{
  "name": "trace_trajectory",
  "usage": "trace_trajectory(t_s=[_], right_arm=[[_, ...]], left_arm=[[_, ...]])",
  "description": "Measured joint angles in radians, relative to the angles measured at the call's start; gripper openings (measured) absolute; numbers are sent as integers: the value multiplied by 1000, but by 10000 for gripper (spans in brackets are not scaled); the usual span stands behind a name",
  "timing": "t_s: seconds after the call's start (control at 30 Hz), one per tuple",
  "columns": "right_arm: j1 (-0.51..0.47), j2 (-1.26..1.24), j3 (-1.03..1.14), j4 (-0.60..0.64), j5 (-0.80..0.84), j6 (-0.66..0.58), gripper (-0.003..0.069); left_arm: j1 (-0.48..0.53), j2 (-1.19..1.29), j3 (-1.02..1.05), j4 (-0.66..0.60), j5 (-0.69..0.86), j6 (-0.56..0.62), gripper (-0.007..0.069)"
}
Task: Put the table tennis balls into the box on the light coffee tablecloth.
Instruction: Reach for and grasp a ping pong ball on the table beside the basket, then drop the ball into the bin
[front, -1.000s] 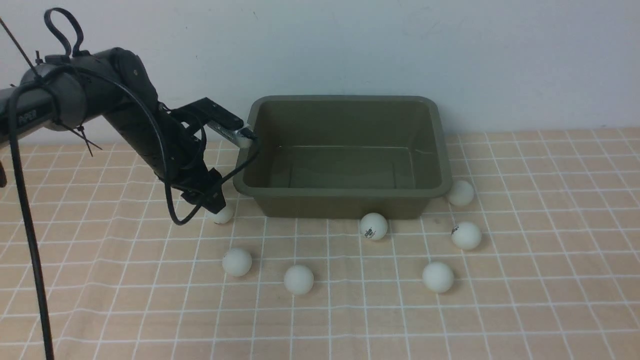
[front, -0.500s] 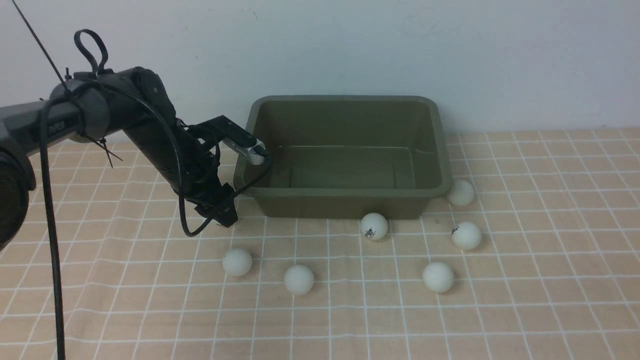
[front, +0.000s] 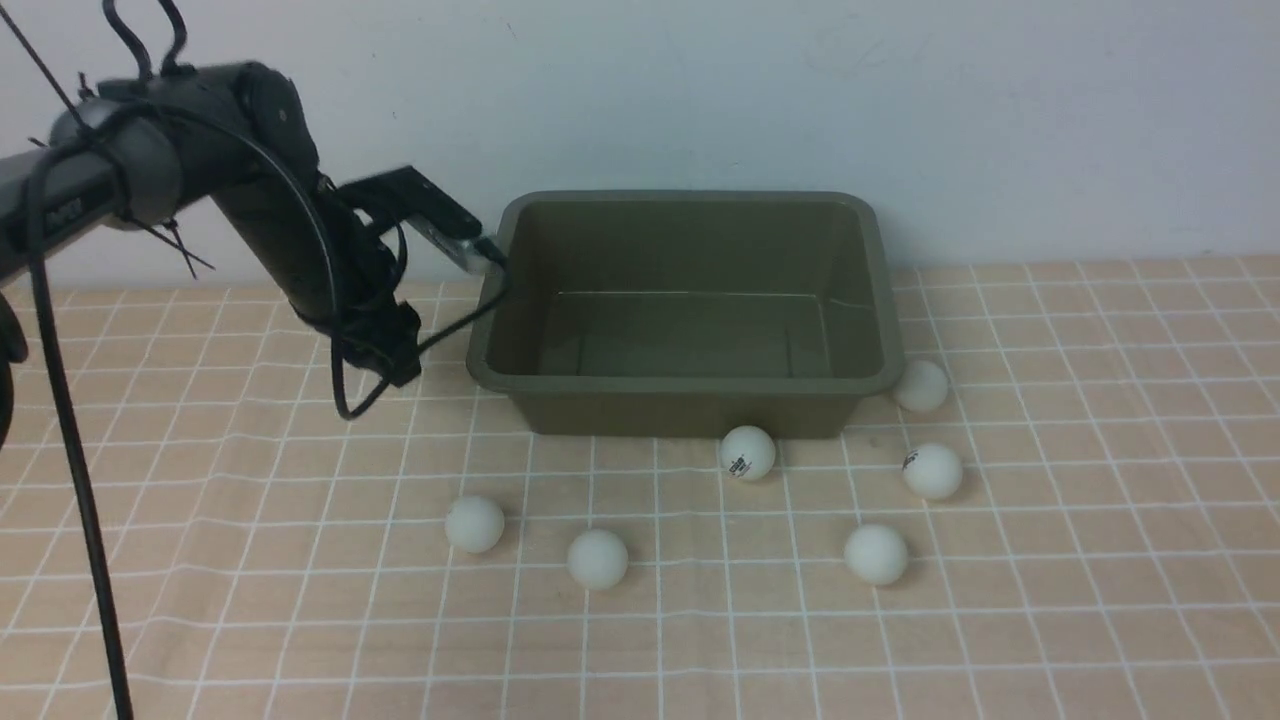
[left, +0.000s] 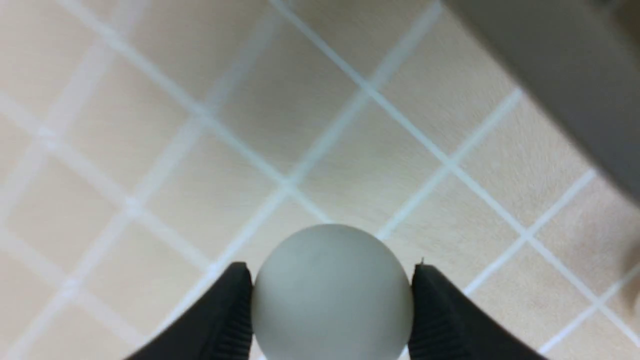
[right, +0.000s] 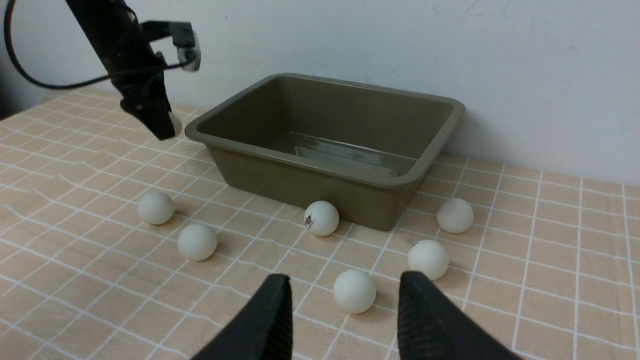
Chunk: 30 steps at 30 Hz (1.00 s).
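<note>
Our black left claw (left: 332, 300) clamps one white round ball (left: 332, 295); our black right claw's (right: 345, 305) tips stand apart; six white round balls (front: 597, 560) lie toward the desk's (front: 300, 640) near edge from one olive-green rectangular plastic box (front: 690, 400) or beside it.

Box (front: 690, 408): olive-green, rectangular, rounded corners, rolled rim, sloped walls; upright, open side up, interior bare. Light coffee tablecloth (front: 300, 600): tan, thin white grid, spread flat under box. Table tennis balls (front: 597, 560): small, matte white. Six on cloth: three near box's front and right side, three farther forward; two show dark print. Seventh ball (left: 332, 295) gripped, raised off cloth, left of box.
</note>
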Motion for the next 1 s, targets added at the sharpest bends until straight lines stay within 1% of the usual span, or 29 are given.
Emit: trace_trajectory(t_s=[0.1,0.13,0.17,0.2,0.23,0.3,0.33,0.4,0.47,0.53,0.6,0.63,0.7,0.77,0.9,1.0], right_arm=[[0,0,0,0,0,0,278],[0,0,0,0,0,0,278],[0,0,0,0,0,0,278],[0,0,0,0,0,0,278],[0,0,0,0,0,0,278],[0,0,0,0,0,-8,278],[0,0,0,0,0,-8,278],[0,0,0,0,0,-7,278],[0,0,0,0,0,-7,278],[0,0,0,0,0,-7,278],[0,0,0,0,0,-7,278],[0,0,0,0,0,-7,278],[0,0,0,0,0,-7,278],[0,0,0,0,0,-7,278],[0,0,0,0,0,-7,278],[0,0,0,0,0,-7,278]], left_arm=[[2,-20,-100,-148,37,34,318],[1,-20,-100,-148,39,39,318],[-8,-18,-131,-226,51,75,318],[-17,-13,-146,-268,62,97,318],[-19,-12,-152,-284,66,102,318],[-54,8,-188,-349,86,151,318],[-69,16,-194,-352,87,163,318],[-91,28,-201,-347,88,177,318],[-129,43,-206,-302,88,191,318],[-140,48,-206,-271,87,193,321],[-144,50,-214,-255,84,194,340],[-144,50,-223,-249,84,187,362],[-143,49,-255,-235,91,151,414],[-142,44,-296,-214,112,92,446],[-142,16,-425,-110,201,-34,443],[-142,-26,-504,-21,211,-96,415]])
